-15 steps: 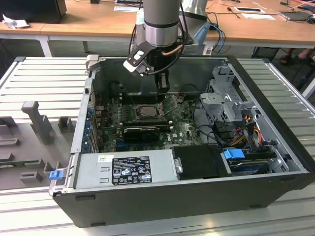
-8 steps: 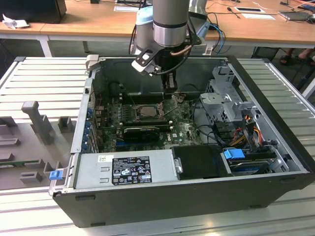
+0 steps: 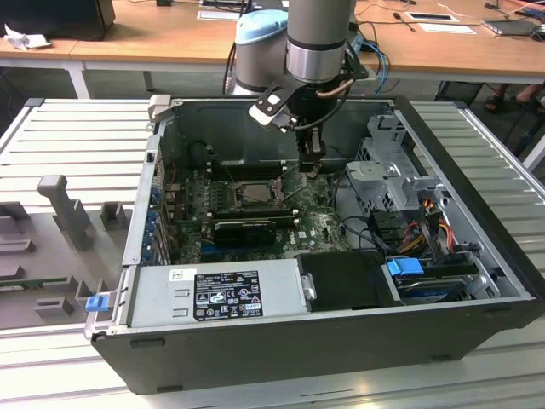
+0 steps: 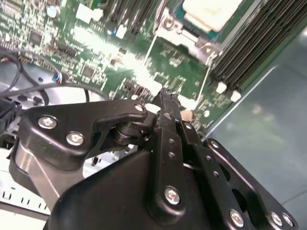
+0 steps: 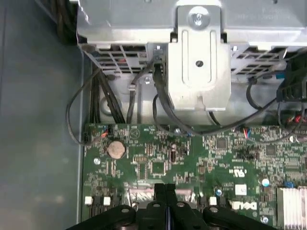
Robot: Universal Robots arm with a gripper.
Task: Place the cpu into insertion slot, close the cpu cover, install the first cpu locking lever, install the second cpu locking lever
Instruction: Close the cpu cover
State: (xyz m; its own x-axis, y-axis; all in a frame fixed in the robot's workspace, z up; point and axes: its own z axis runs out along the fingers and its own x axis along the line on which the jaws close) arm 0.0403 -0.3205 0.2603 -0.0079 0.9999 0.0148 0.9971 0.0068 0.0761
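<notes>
Black case wall [image 3: 281,358] sits closest in the exterior view. Inside, the gripper [image 3: 312,167] hangs just beside the insertion slot [image 3: 230,194], where the cpu [image 3: 254,194] lies. In the second wrist view, its fingers [image 4: 168,120] are pressed together above the green board [image 4: 96,52], near the cpu cover [image 4: 189,40]. In the first wrist view, the fingers [image 5: 158,194] touch each other too.

You have the cpu [image 4: 211,10] lying flat, pale metal top up, in the insertion slot [image 3: 255,194] on the green board, with the silver cpu cover [image 4: 196,44] still open.
</notes>
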